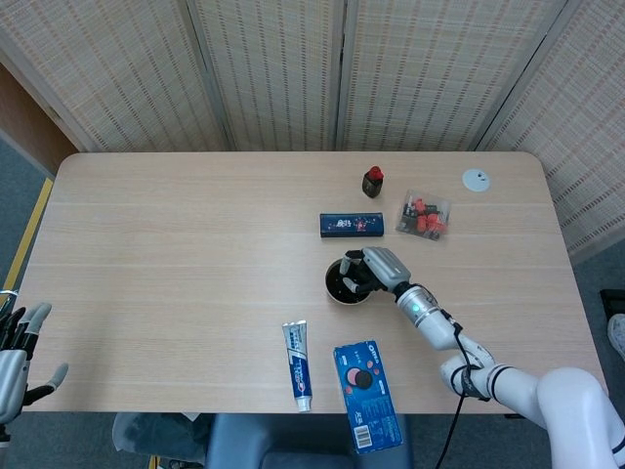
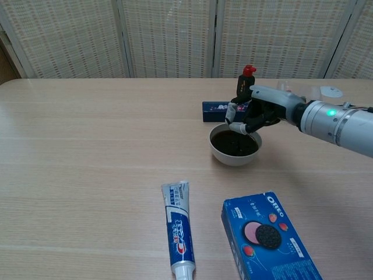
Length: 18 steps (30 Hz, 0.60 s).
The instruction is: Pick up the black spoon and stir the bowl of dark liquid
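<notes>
1. Right hand [image 2: 252, 115] sits over the far right rim of the white bowl [image 2: 235, 155], centre-right of the chest view; in the head view the same hand [image 1: 376, 268] covers the right part of the bowl [image 1: 339, 289], just below frame centre.
2. Its fingers are curled in around something dark. A thin dark shaft seems to run from the fingers into the bowl, which I take to be the black spoon [image 2: 239, 133]. The spoon is mostly hidden by the hand and lost against the liquid, so the grip is a judgement.
3. Dark liquid [image 2: 233, 143] fills the bowl. No splash or spill shows on the table [image 2: 87, 151] around it.
4. Left hand [image 1: 18, 354] is at the lower left edge of the head view, off the table, fingers spread, holding nothing. It does not show in the chest view.
5. Progress, as judged: pick-up looks done, since no spoon lies on the table. The spoon appears to be in the liquid, so stirring looks to be in hand. How much has been done cannot be told from one moment.
6. Left to do: finish the stirring. The task names no putting down.
7. Nearby, untouched: toothpaste tube [image 2: 178, 233] and blue biscuit box [image 2: 268, 239] in the lower frame; a dark flat box [image 2: 215, 111] just behind the bowl.
</notes>
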Each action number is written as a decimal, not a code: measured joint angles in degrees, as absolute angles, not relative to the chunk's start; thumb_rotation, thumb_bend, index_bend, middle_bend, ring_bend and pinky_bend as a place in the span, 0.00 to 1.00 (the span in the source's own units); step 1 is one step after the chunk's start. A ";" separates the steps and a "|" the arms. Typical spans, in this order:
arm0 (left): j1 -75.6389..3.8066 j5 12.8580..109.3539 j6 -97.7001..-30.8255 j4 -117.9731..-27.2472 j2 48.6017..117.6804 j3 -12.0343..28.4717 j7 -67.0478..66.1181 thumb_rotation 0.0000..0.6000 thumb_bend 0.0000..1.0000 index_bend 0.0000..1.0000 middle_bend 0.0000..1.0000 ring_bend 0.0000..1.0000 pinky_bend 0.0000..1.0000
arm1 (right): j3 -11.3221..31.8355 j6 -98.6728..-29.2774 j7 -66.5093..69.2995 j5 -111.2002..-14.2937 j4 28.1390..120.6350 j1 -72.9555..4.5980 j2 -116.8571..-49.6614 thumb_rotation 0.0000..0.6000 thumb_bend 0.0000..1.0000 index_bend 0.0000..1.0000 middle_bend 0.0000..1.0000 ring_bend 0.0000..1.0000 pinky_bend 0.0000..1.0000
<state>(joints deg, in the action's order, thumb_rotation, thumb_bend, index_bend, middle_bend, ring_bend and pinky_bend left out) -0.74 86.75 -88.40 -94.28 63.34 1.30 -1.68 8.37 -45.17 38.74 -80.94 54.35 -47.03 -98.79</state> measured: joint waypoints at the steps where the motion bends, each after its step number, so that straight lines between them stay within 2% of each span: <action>1: -0.75 86.73 -88.37 -94.26 63.36 1.30 -1.67 1.00 0.26 0.00 0.00 0.00 0.00 | 8.63 -44.97 38.75 -80.65 53.92 -47.13 -98.96 1.00 0.53 0.72 1.00 1.00 1.00; 12: -0.42 86.13 -88.48 -93.83 63.13 1.29 -1.28 1.00 0.26 0.00 0.00 0.00 0.00 | 11.94 -41.76 38.77 -78.41 46.69 -51.24 -104.21 1.00 0.53 0.72 1.00 1.00 1.00; 18: -0.27 85.88 -88.54 -93.51 63.15 1.32 -0.83 1.00 0.26 0.00 0.00 0.00 0.00 | 11.87 -41.75 39.76 -79.74 46.73 -52.55 -105.48 1.00 0.53 0.72 1.00 1.00 1.00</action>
